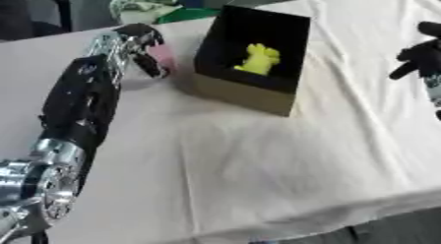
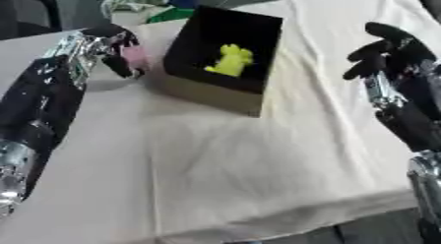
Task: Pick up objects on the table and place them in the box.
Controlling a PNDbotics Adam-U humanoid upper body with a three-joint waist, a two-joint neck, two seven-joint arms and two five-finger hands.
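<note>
**Pink object in my left hand, box just to its right**

My left hand point(image 1: 142, 46) is curled round a small pink object point(image 1: 162, 58), fingers wrapped over its top and near side so only a strip of pink shows on the right. I cannot make out what the object is beyond its colour and angular outline. It sits low, close to the white tablecloth point(image 1: 258, 159), and whether it is lifted clear I cannot tell.

The risks, as I judge them: the box point(image 1: 250, 93) stands just beside my hand, its near-left wall almost at my fingers. If I swing right without rising first, my fingers or the object could catch that wall and shove the box across the cloth. The cloth is creased and could drag with it. A yellow toy point(image 1: 258, 59) already lies inside toward the far side; a drop onto it might bounce the pink piece back out. With so little of the object showing, it could also slip as I turn my wrist.

My left arm reaches far and forward from the near left corner, forearm long and nearly straight, wrist bent toward the box. My right hand point(image 2: 388, 53) hovers at the right edge, well apart from the box, fingers relaxed and holding nothing.
</note>
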